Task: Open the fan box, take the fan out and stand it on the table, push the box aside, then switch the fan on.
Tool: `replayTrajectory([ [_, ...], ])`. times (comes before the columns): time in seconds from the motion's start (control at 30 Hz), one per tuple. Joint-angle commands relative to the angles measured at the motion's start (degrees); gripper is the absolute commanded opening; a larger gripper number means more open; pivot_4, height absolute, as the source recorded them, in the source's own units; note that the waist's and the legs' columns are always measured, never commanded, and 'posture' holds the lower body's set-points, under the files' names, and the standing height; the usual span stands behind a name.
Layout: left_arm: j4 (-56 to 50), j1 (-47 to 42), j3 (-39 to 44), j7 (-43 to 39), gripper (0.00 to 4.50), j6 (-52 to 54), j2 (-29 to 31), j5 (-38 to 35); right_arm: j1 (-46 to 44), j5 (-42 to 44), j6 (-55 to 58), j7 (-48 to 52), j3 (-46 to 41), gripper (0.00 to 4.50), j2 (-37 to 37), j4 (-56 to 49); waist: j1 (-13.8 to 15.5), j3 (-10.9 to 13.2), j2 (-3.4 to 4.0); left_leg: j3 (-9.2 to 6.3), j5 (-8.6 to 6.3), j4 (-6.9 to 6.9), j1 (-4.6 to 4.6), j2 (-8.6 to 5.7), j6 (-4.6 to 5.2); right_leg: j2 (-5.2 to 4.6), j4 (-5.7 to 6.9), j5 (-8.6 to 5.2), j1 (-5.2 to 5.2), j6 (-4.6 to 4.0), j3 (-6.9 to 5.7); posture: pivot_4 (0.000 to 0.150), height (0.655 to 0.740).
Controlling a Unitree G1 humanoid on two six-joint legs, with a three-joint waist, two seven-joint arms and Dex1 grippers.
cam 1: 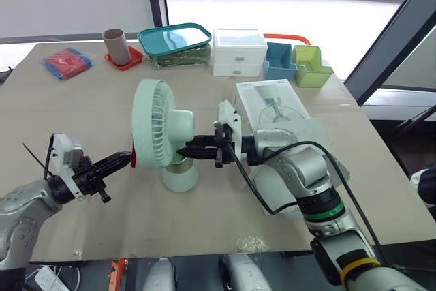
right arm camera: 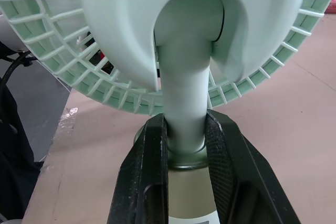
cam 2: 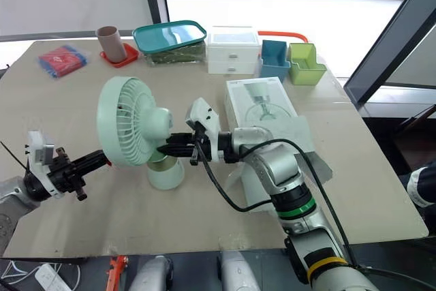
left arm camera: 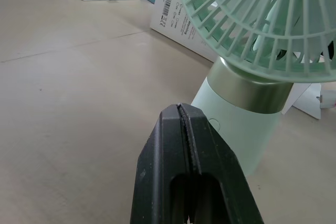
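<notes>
A pale green desk fan (cam 1: 153, 124) stands upright on its round base on the tan table (cam 1: 82, 114), caught between the robot's two arms. The right gripper (right arm camera: 186, 129) reaches in from behind the fan, its two black fingers (right arm camera: 149, 150) clenched on either side of the slim neck just above the metallic collar, grasping the fan below the motor housing. Opposite those jaws, on the grille side, the left gripper (cam 1: 128, 159) is pressed fully closed and empty, its tips pointing at the fan's base just under the lower rim of the grille; whether they touch the fan cannot be told. Behind the right gripper's wrist the white fan box (cam 1: 269, 97) lies flat on the table, printed face up, with a loose flap beside the forearm. Well beyond both jaws, along the far edge, sit a red-and-blue packet (cam 1: 66, 61), a brown cup (cam 1: 116, 46) on a red coaster, a teal tray (cam 1: 175, 39), a white drawer unit (cam 1: 238, 52), a blue bin (cam 1: 279, 59) and a green bin (cam 1: 310, 66)
</notes>
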Motion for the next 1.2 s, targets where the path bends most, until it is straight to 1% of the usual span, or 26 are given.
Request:
replayTrajectory([
  [0.03,-0.1,-1.1,-1.3,-1.5,0.01,-1.1,-0.2,1.4,0.3,0.3,-4.9,1.6,-0.4,0.78,-0.2,-4.2,0.0,0.0,0.00,0.00,0.00,0.00,-0.01,0.00,0.00,0.00,0.00,0.00,-0.01,0.00,0.01,0.150,0.7400],
  [0.23,0.0,-1.8,-3.8,-3.1,0.01,-1.0,-0.5,2.9,0.5,-1.3,-6.6,1.2,0.9,0.78,0.0,-3.0,-0.1,0.0,0.00,-0.01,0.00,0.03,0.00,0.01,0.00,0.01,0.04,0.01,0.00,0.00,0.01,0.150,0.7400],
  [0.37,1.3,-2.3,-5.9,-3.8,0.01,-2.5,-1.0,5.4,0.5,-2.1,-7.2,1.1,1.6,0.78,0.1,-2.4,0.0,0.0,0.00,-0.01,0.00,0.03,0.01,0.00,0.00,0.01,0.04,0.01,0.00,0.00,0.00,0.150,0.7400],
  [0.67,6.9,-6.0,-10.3,-3.5,0.01,-6.4,-5.0,11.1,0.1,-3.1,-7.2,1.0,2.2,0.78,0.3,-1.8,0.0,0.0,-0.02,-0.03,0.00,0.08,0.01,-0.02,0.00,-0.01,0.06,0.02,0.02,-0.01,-0.02,0.150,0.7400],
  [1.2,8.2,-7.2,-12.4,-5.9,0.01,-6.4,-5.9,12.4,0.3,-4.5,-7.3,0.5,2.2,0.78,0.5,-1.6,0.0,0.0,-0.03,-0.04,0.00,0.11,0.04,-0.01,0.00,-0.01,0.10,0.04,0.04,-0.03,-0.05,0.150,0.7400],
])
